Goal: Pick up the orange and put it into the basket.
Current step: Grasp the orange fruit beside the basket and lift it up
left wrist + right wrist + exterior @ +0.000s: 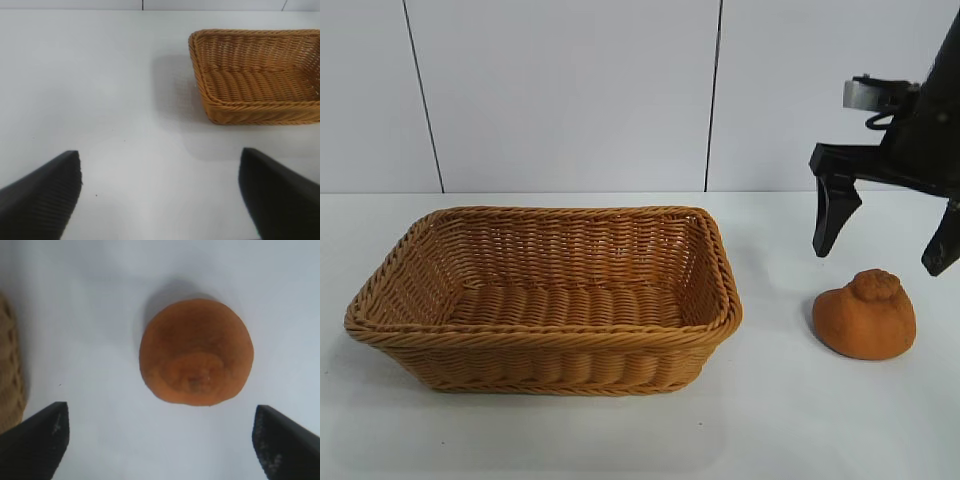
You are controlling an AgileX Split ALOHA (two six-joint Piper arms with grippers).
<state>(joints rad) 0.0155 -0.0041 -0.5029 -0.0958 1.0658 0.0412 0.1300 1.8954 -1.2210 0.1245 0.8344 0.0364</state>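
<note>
The orange (865, 315), a dull orange-brown lump with a knobby top, lies on the white table to the right of the basket (380, 310). My right gripper (887, 250) hangs open just above and behind the orange, fingers apart and empty. In the right wrist view the orange (196, 352) lies on the table beyond the open gripper (160, 437). The golden-brown wicker basket holds nothing. My left gripper (160, 192) is open and empty over bare table, out of the exterior view; the basket (200, 75) shows far off in its view.
The white table (800, 420) runs to a white panelled wall behind. An edge of the basket (10, 370) shows at the side of the right wrist view.
</note>
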